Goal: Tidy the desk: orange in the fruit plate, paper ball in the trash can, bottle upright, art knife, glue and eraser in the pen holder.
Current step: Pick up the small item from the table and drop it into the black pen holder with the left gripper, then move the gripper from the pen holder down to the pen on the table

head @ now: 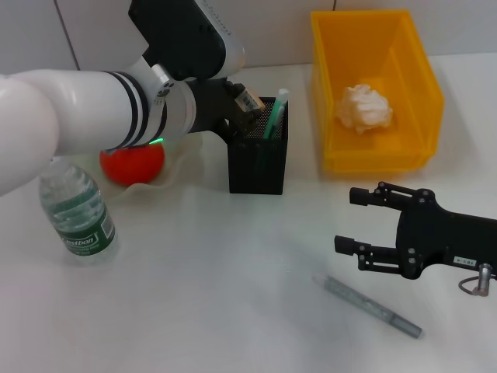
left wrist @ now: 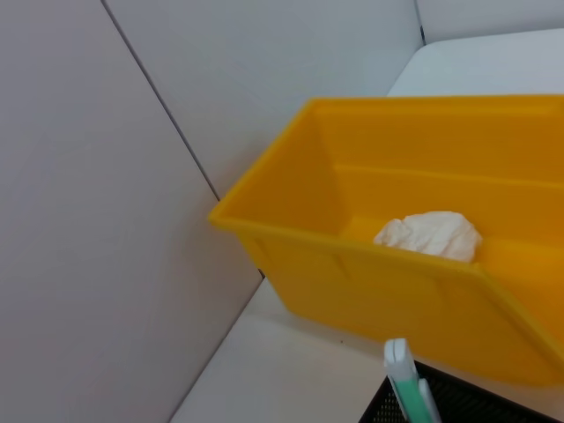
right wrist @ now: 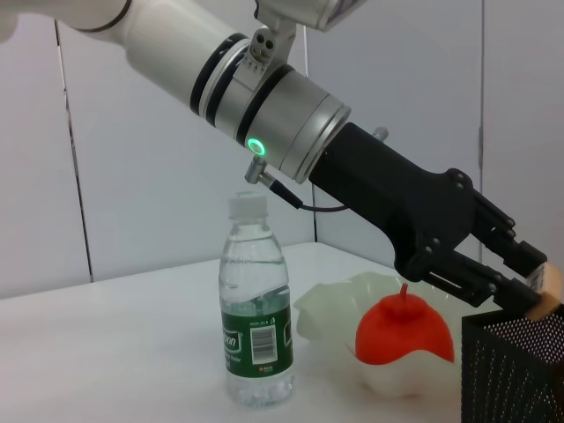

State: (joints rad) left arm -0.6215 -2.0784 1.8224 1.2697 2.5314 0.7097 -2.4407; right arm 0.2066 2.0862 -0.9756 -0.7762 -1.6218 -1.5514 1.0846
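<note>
The orange (head: pixel 132 164) is found seated in the fruit plate (head: pixel 180 159) at the far left, and the paper ball (head: pixel 364 108) lies inside the trash can (head: pixel 376 88) at the far right. The bottle (head: pixel 78 207) stands upright at the near left. A white-capped green item, judged to be the glue (head: pixel 276 113), is already lodged in the pen holder (head: pixel 258 155). The left gripper (head: pixel 247 106) is clamped on the eraser (head: pixel 248 99), held just above the holder's rim and not yet released. The art knife (head: pixel 371 305) lies on the desk (head: pixel 217 295) at the near right, just beside the right gripper (head: pixel 351 220), whose jaws stand wide and hold nothing. 2 items are judged outstanding: eraser and knife.
</note>
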